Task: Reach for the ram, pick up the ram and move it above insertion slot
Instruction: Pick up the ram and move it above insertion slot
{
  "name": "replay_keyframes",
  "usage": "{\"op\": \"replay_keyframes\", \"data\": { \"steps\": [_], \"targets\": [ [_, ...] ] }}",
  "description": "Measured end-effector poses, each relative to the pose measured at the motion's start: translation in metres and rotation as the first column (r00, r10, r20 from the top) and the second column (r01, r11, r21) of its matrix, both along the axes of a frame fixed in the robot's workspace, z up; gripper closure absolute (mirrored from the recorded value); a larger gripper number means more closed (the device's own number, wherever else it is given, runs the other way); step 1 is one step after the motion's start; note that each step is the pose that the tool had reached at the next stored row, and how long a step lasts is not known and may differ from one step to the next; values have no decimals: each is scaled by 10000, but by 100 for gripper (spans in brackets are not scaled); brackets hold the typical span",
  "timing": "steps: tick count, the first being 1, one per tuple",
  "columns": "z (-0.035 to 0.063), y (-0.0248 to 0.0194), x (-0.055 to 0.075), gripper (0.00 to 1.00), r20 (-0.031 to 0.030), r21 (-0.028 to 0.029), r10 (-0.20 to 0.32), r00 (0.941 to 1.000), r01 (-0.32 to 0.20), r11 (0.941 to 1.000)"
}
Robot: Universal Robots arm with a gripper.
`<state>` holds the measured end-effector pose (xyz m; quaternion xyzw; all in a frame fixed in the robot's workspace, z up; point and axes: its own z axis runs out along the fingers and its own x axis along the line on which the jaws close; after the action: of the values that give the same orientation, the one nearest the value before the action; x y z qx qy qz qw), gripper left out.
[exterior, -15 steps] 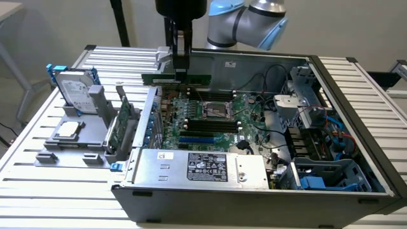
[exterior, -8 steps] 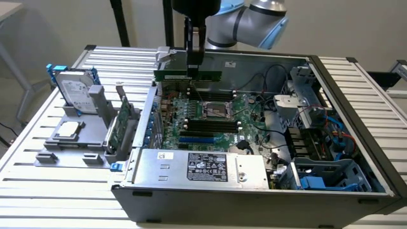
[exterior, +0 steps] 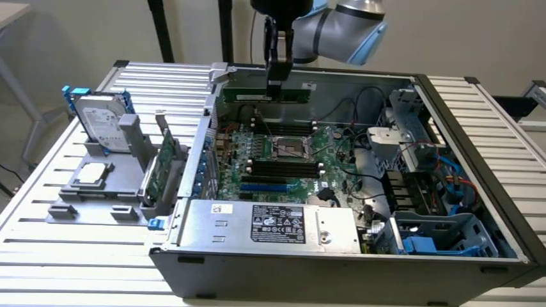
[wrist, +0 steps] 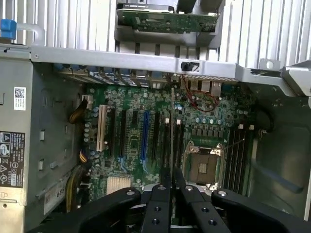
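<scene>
Computer case (exterior: 477, 211): open tower lying on its side on a slatted metal table (exterior: 51, 256), interior facing up.
Motherboard (exterior: 282, 157): green, flat on the case floor, with a bare CPU socket (exterior: 288, 148) and dark memory slots (exterior: 282, 167) just beside it.
Power supply (exterior: 273, 227): grey box along the case's near edge.
Fixture (exterior: 102, 192): grey holder at the exterior view's left, carrying an upright hard drive (exterior: 101, 125) and an expansion card (exterior: 162, 173).
Gripper (exterior: 278, 82): jaws pinched nearly shut on the ram.
Ram (exterior: 266, 96): held level, lifted clear above the motherboard, near the case's far wall; edge-on in the wrist view (wrist: 172, 131).
</scene>
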<state>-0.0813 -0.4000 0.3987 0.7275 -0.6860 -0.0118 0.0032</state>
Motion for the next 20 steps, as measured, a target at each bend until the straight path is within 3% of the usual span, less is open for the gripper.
{"op": "replay_keyframes", "data": {
  "steps": [7, 13, 20],
  "targets": [
    [-27, 134, 182, 87, -1, 1, -3, 10000, 3, 10000],
    [-68, 172, 286, 87, -1, 2, -207, 9998, 207, 9998],
    [-85, 219, 319, 87, -2, 0, -593, 9982, 593, 9982]
  ]
}}
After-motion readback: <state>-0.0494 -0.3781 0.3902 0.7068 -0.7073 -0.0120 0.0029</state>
